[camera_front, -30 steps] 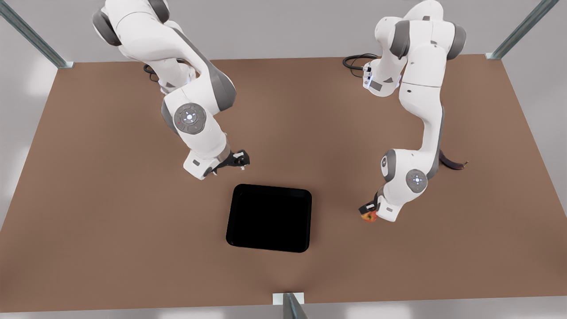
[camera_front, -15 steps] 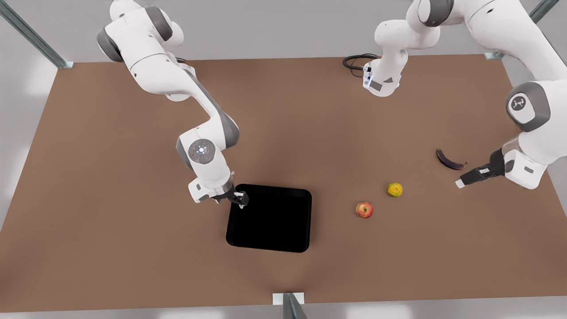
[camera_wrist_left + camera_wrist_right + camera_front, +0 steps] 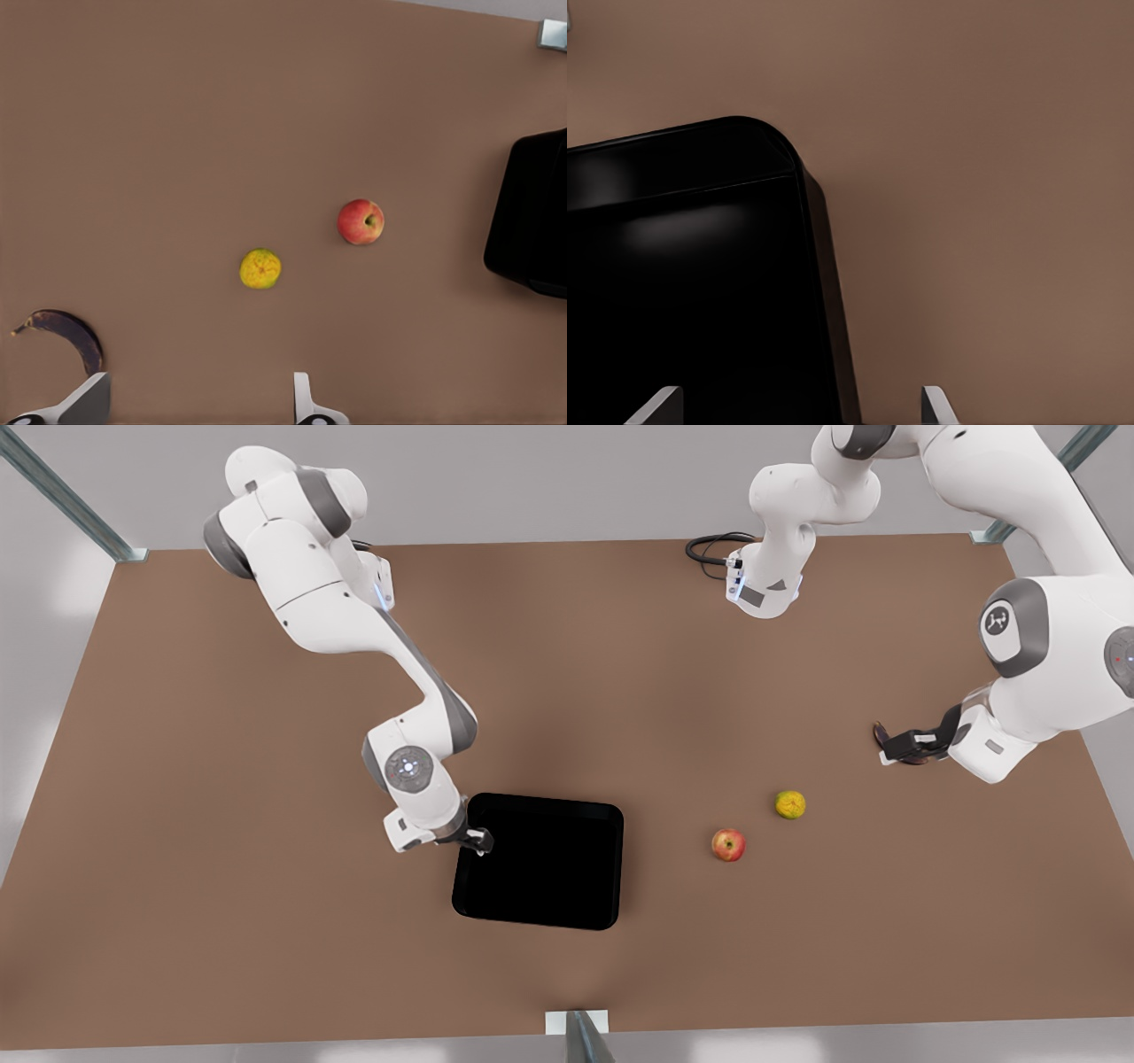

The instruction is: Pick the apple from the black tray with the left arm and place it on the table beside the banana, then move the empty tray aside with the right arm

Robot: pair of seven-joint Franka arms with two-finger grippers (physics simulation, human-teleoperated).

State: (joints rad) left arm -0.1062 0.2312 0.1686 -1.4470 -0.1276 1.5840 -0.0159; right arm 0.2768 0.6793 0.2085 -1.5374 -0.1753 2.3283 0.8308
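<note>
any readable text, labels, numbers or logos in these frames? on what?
No readable words or numbers.
A small white emblem on the grey joint cap of the arm at the front view's right: a logo, too small to read.
The apple, black tray and table carry no markings.

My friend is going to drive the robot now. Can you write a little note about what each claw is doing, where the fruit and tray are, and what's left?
Left gripper: open, empty, above the dark purple-brown curved banana.
Right gripper: open, straddling the rim of the glossy black rectangular tray at its edge on the front view's left.
Small red apple: on the brown table, near a yellow-green lumpy fruit.
Done: apple is out, tray empty.
Left: grip the tray and move it aside.
</note>
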